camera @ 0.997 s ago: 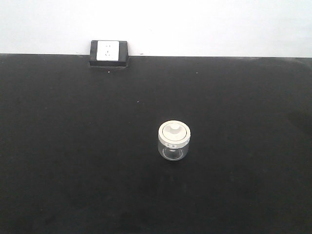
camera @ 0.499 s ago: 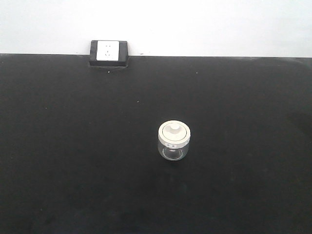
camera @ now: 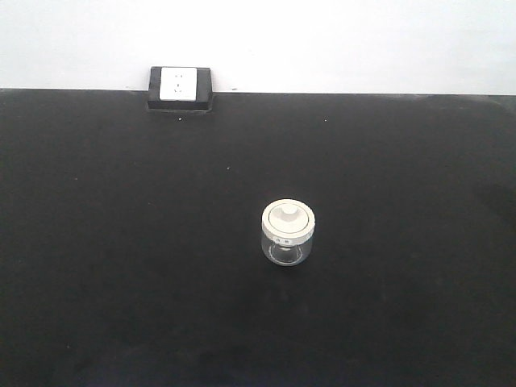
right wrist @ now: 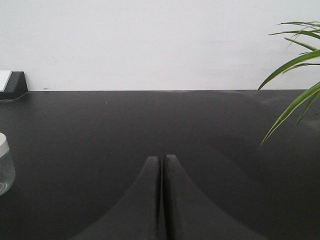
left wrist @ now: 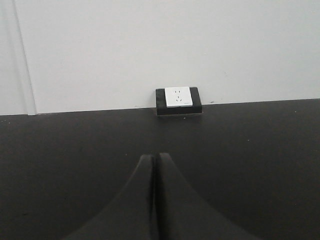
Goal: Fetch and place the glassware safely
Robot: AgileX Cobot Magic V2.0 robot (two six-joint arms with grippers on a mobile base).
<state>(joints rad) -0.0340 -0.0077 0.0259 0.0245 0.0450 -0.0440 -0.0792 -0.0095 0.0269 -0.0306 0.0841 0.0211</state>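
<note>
The glassware, a small clear jar with a cream-white knobbed lid, stands upright on the black table a little right of centre in the front view. Its edge shows at the far left of the right wrist view as the jar. My right gripper is shut with nothing in it, well to the right of the jar. In the left wrist view my left gripper is shut and empty, pointing toward the back wall. Neither gripper appears in the front view.
A white power socket in a black housing sits at the table's back edge against the white wall, also seen as the socket. Green plant leaves reach in at the right of the right wrist view.
</note>
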